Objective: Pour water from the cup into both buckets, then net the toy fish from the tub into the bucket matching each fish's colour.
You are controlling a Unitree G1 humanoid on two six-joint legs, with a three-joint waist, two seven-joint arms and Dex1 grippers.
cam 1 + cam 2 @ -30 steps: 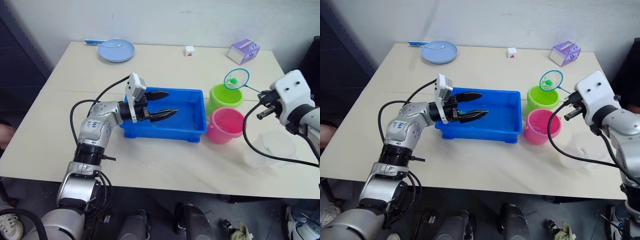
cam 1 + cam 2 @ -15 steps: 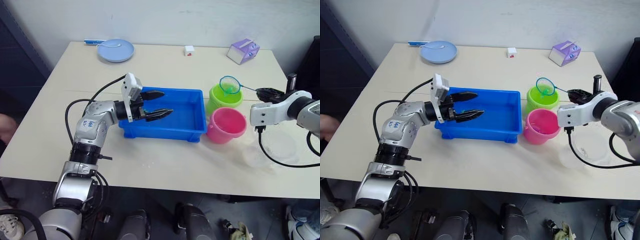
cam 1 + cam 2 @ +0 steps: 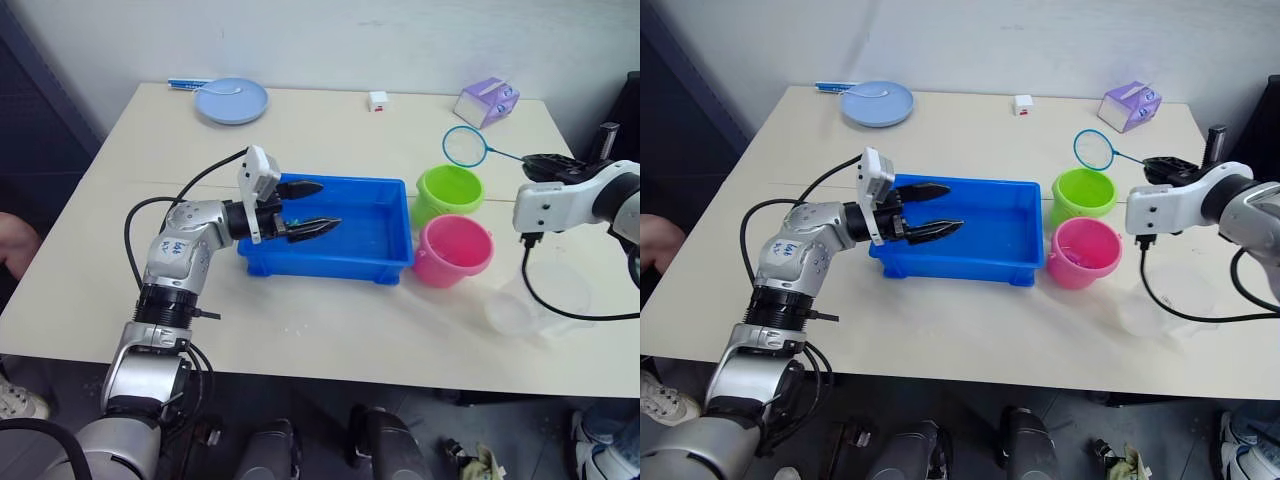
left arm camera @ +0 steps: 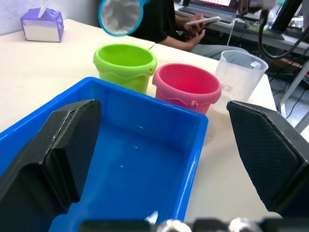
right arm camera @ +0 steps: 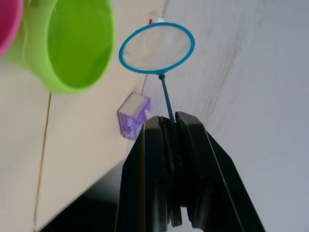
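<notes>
Holding the net (image 3: 470, 146) by its thin stick, the right end effector (image 3: 545, 165) has its two black fingers pressed together on the handle; the light-blue hoop hangs in the air just behind the lime green bucket (image 3: 450, 195), toward the far side of the surface (image 3: 330, 320), and its mesh looks empty. The pink bucket (image 3: 453, 250) stands touching the green one, on its near side, and both sit just off the right end of the blue tub (image 3: 385, 262). The clear cup (image 3: 545, 295) stands near the right edge of the surface, close to the pink bucket but apart from it.

The left end effector (image 3: 308, 207) reaches over the tub's left end with its fingers spread wide, holding nothing; the left wrist view shows the tub's wet blue floor between them. A small green toy fish can be made out in the tub, beside the near finger.

Open room lies along the near edge in front of the tub and across the broad left part of the surface. Along the far edge sit a pale-blue plate (image 3: 231, 100) at the left, a small white cube (image 3: 378, 100) in the middle and a purple tissue box (image 3: 487, 101) at the right. Blue writing marks the left arm's upper housing, too small to read. In the left wrist view a person's hands hold a phone beyond the surface.
</notes>
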